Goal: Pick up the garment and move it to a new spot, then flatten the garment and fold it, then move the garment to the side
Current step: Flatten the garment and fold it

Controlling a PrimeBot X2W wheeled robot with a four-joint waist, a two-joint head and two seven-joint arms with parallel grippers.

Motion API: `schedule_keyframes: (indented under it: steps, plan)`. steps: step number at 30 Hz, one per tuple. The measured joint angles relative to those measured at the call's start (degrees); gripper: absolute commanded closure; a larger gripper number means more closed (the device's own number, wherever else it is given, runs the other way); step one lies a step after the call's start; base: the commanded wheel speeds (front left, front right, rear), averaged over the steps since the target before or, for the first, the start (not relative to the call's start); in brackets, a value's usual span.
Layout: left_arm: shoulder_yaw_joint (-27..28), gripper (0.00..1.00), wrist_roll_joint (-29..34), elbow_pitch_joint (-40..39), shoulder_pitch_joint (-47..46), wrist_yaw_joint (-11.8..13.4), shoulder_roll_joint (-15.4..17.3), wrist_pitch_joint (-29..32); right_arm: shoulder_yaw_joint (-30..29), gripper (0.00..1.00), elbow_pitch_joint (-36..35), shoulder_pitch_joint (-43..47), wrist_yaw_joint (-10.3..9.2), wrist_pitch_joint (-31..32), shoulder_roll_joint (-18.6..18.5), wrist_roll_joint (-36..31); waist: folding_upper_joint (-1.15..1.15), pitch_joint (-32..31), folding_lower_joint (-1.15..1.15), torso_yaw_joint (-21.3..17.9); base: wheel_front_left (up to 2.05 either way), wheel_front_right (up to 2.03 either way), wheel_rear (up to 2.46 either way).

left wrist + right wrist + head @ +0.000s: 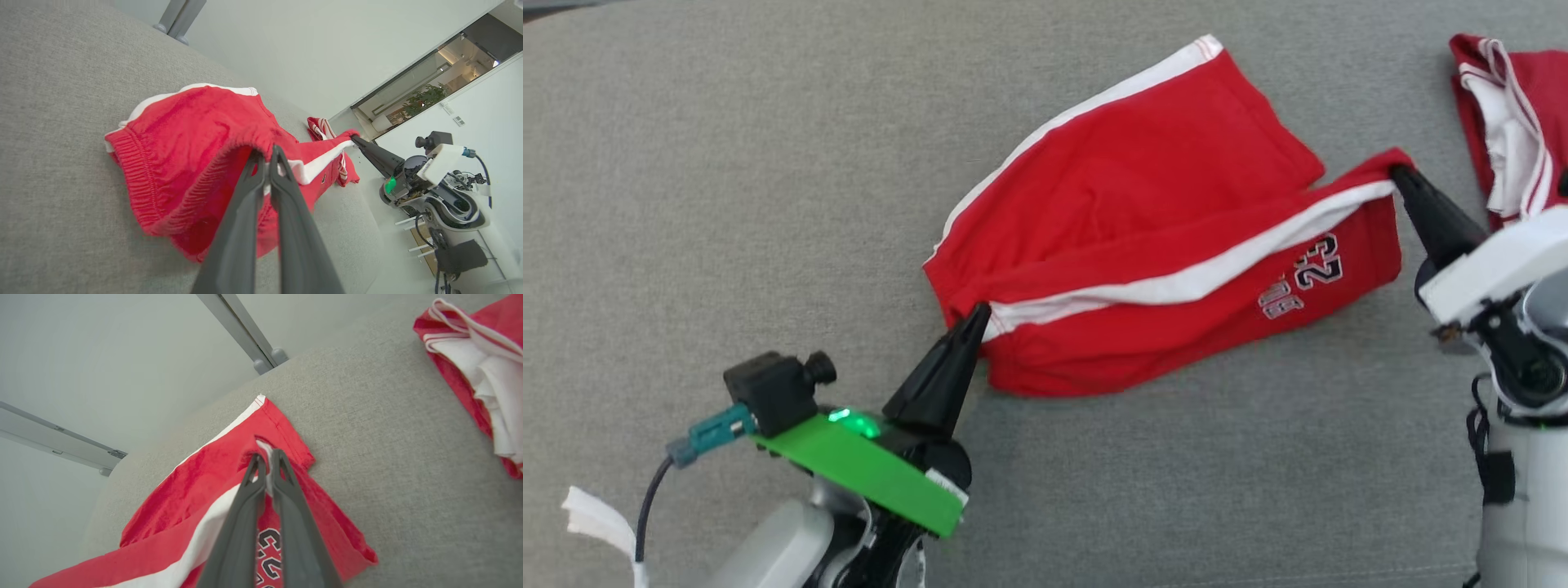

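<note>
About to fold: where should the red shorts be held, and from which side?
Pinch the red shorts at both ends of the nearer white stripe: the elastic waistband with the left gripper, the leg hem with the right gripper, coming from the robot's side. They lie lengthwise across; both grippers are shut there.

Grey fabric surface (768,163) bears red shorts (1160,204) and another red-white garment (1511,122).

A grey fabric-covered bench (768,163) stands on a pale floor (310,45), 2 grey metal legs (179,16) beyond it, and a glazed opening (433,77) (a leafy plant (425,98) behind) is brightly lit.
</note>
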Motion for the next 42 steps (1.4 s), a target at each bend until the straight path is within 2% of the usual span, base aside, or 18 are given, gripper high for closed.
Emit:
schedule_keyframes:
  steps: [6, 10, 17, 28, 38, 40, 41, 42]
  plan:
    - [1.4, 1.0, -2.6, 6.0, -9.0, -1.1, -5.8, 0.9, -2.6, 1.0, 8.8, -14.6, 0.0, 5.7, 0.0, -7.0, 0.0, 3.8, 0.0, 3.7, 0.0, 0.0, 0.0]
    - [2.0, 1.0, -2.7, 11.0, -13.1, -2.1, -8.7, 0.3, -4.5, 1.0, 14.9, -22.3, 0.0, 7.0, 0.0, -12.2, 0.0, 6.3, 0.0, 6.0, 0.0, 0.0, 0.0]
    - [2.2, 1.0, -4.4, 16.6, -15.5, -4.1, -12.5, -0.5, -5.4, 1.0, 21.5, -29.7, 0.0, 7.7, 0.1, -18.2, 0.0, 9.2, 0.0, 10.0, 0.0, 0.0, 0.0]
    - [2.6, 1.0, -4.9, 20.1, -16.7, -5.6, -14.2, -2.2, -7.6, 1.0, 27.7, -35.0, 0.0, 5.5, -0.3, -24.7, 0.0, 11.9, 0.0, 12.2, 0.0, 0.0, 0.0]
    - [3.0, 1.0, -5.0, 20.7, -17.1, -5.7, -14.2, -2.6, -9.2, 1.0, 31.4, -36.3, 0.01, 2.8, -0.6, -26.7, 0.0, 11.5, 0.0, 12.3, 0.0, 0.0, 0.0]
    - [2.9, 0.94, -5.0, 21.0, -17.1, -5.7, -14.2, -2.6, -8.9, 1.0, 31.9, -36.4, 0.0, 1.7, -0.5, -26.3, 0.0, 11.3, 0.01, 12.2, 0.0, 0.0, 0.0]
    - [2.9, 0.73, -5.0, 21.1, -17.1, -5.7, -14.3, -2.6, -8.5, 1.0, 32.1, -36.5, 0.0, 1.1, -0.5, -25.7, 0.0, 11.2, 0.01, 12.1, 0.0, 0.0, 0.0]
    - [2.9, 0.51, -5.0, 21.2, -17.1, -5.6, -14.3, -2.8, -8.3, 0.57, 32.1, -36.5, 0.01, 0.4, -0.4, -25.3, 0.0, 11.1, 0.0, 12.1, 0.0, 0.0, 0.0]
